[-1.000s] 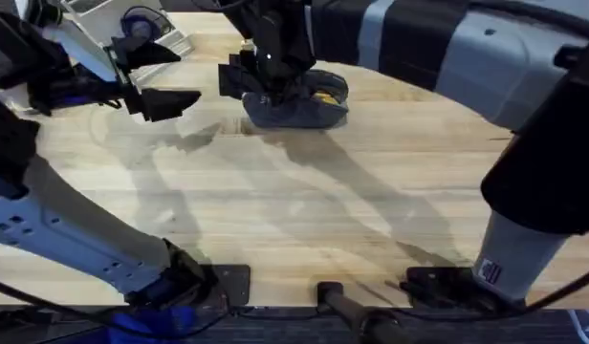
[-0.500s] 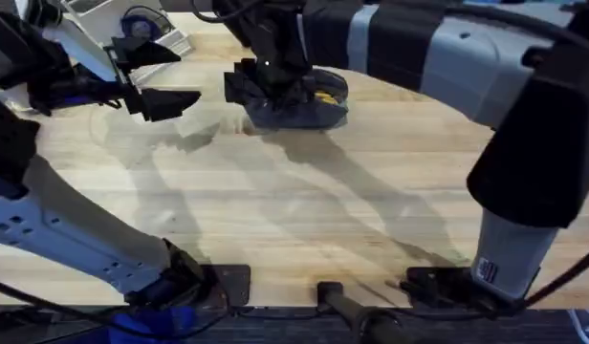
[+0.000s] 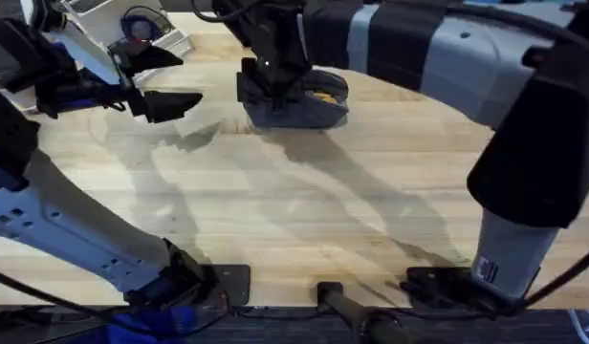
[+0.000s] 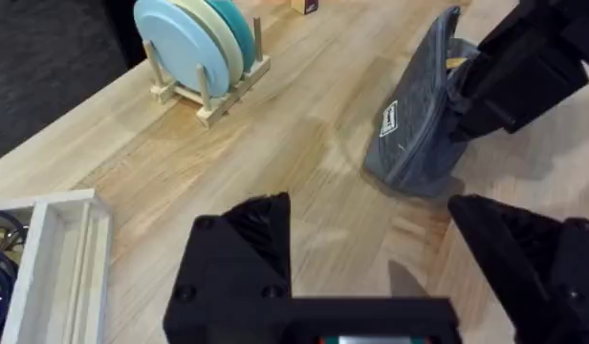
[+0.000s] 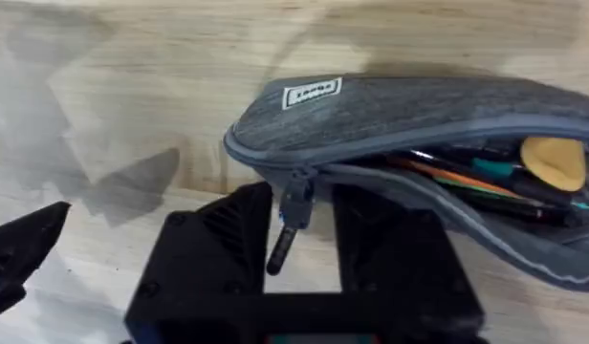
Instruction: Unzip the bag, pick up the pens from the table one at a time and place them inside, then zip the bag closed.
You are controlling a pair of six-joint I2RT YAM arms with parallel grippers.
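Right claw (image 3: 266, 88) has shifted slightly along the bag (image 3: 299, 103), narrow around the zipper pull (image 5: 293, 218).
Bag lies half-open directly under it; left claw (image 3: 165, 76) hovers wide, well apart, above the surface (image 3: 304, 210).

- The right gripper (image 3: 268, 88) sits low at the near-left end of the bag (image 3: 309, 107).
- The left gripper (image 3: 170, 76) hovers spread above the table (image 3: 304, 205).

Small white label on the bag (image 5: 390, 124), its print too blurred to read.
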